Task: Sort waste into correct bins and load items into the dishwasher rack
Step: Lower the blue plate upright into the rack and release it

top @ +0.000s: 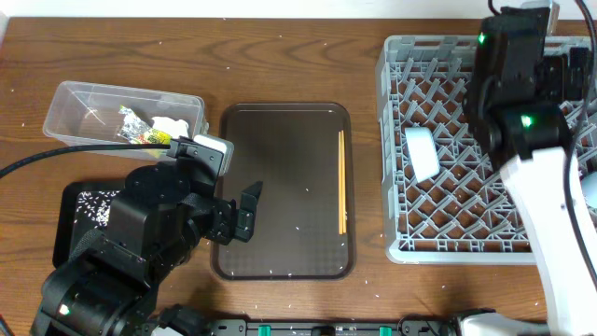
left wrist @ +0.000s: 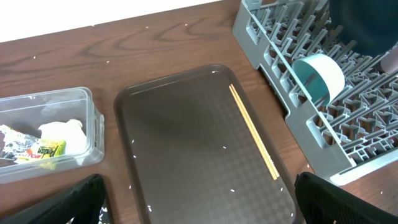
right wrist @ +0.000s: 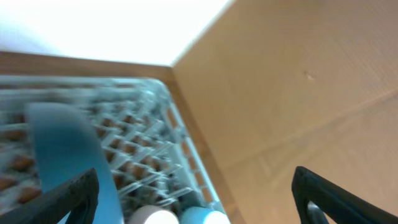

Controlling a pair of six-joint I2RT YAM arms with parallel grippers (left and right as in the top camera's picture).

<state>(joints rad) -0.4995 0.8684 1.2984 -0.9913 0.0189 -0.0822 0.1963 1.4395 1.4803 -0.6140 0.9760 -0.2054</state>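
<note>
The grey dishwasher rack stands at the right, with a light blue cup lying in it. My right arm hangs over the rack's far side. In the right wrist view my right gripper is open above the rack. A blurred blue plate stands by its left finger, and a pale cup and a light blue cup sit below. The wooden chopsticks lie on the brown tray. My left gripper is open and empty over that tray's left edge.
The clear tub at the back left holds a wrapper and a white tissue. The black tray, speckled with rice, lies partly under my left arm. The brown serving tray sits in the middle. Stray rice grains dot the table.
</note>
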